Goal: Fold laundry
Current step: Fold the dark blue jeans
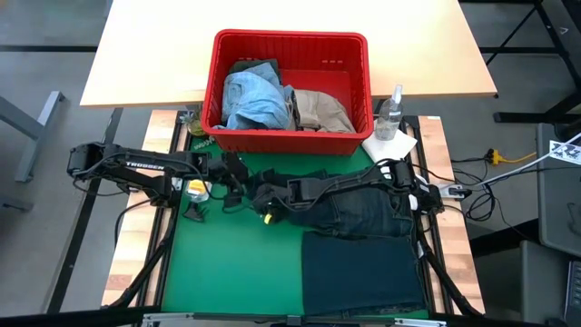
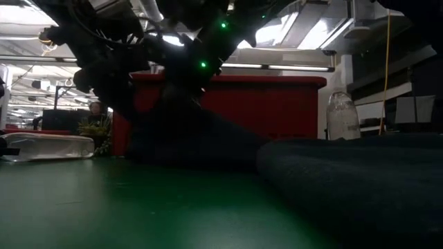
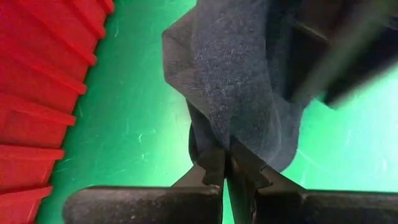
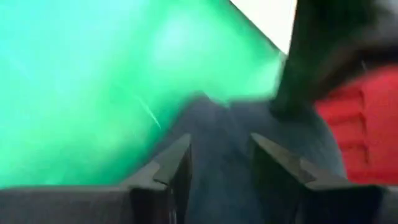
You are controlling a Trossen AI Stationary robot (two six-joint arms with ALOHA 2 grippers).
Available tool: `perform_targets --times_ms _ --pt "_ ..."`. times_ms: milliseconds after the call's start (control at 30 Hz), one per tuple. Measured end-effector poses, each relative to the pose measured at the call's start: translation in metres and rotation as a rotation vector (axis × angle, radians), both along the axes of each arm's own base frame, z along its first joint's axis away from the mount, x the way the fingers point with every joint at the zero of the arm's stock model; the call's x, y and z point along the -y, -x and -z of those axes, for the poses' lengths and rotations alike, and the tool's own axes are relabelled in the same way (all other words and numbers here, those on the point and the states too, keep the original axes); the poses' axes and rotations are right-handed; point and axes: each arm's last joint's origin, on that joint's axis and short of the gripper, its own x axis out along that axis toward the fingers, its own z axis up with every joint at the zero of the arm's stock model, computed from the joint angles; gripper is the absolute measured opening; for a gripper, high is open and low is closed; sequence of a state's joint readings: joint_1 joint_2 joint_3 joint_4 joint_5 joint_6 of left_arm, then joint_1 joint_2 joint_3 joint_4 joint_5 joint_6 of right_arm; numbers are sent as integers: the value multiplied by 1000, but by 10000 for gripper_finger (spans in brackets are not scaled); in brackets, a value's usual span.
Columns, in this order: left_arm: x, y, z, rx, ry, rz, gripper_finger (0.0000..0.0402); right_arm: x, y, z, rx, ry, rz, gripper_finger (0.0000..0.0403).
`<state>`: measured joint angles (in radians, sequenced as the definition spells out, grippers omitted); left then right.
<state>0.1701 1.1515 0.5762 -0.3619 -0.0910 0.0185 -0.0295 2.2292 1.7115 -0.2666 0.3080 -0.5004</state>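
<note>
Risk: fold slip at the jeans' edge, in front of the red basket (image 1: 290, 54).
Left pincer (image 3: 225, 163) is clenched on a thin pinch of the dark navy jeans (image 1: 363, 218); right pincer (image 4: 219, 163) stands released over that fabric. A pull could free the hem or drag the folded part askew.

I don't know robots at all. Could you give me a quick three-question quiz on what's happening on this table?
1. True or false: the left gripper is pinching the dark navy jeans.
2. Where is the light blue denim? A) on the green mat B) in the red basket C) on the floor
3. Fill in: the right gripper has its fingers ____ over the jeans.

Key: 1 true; 2 B; 3 open.
</note>
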Motion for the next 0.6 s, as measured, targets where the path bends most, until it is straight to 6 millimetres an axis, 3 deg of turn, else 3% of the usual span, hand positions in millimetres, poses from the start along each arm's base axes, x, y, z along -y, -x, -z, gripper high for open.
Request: perform_targets --times_ms 267,600 --pt "-4 0 0 6 -1 -18 0 -19 -8 -7 108 -67 -115 154" --pt "-4 0 0 5 -1 -17 0 -2 -8 28 23 -30 92 154"
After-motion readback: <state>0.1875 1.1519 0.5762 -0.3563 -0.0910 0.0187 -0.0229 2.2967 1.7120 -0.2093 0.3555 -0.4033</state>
